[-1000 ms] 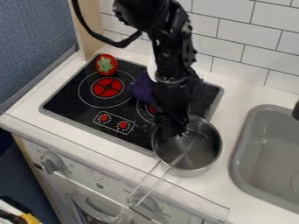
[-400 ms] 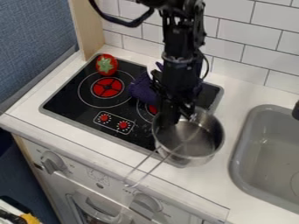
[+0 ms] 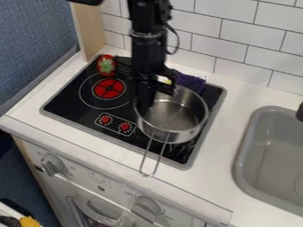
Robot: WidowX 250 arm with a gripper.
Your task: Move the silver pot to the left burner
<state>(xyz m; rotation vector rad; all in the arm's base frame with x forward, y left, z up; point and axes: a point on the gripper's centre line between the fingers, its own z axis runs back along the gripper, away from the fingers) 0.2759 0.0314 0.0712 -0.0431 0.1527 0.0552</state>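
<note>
The silver pot (image 3: pixel 178 116) is at the right part of the black stove (image 3: pixel 71 103), and the tool (image 3: pixel 145 103) is at the pot's left rim, as the camera sees it. The tool seems to be clenched on this rim. So the body of the pot lies to the right of the tool, while the left burner (image 3: pixel 109 89) is on the other side, to the left and a little toward the wall. This is the relation which decides the coming move: the pot should go leftward across the stove, with the tool leading at its near side. The long wire handle (image 3: pixel 144 164) points toward the front edge of the tabletop (image 3: pixel 235 98), almost across the direction of travel.

The pot is open upward, and its inside shows bare metal, with no food seen in it. Whether its bottom touches the stove, one cannot tell. Behind the pot lies a purple cloth (image 3: pixel 190 82). A red toy with a green top (image 3: pixel 107 65) sits just behind the left burner, so the pot or the tool could push it if the path goes too far back. The grey sink (image 3: pixel 237 167) is well apart, at the right.
</note>
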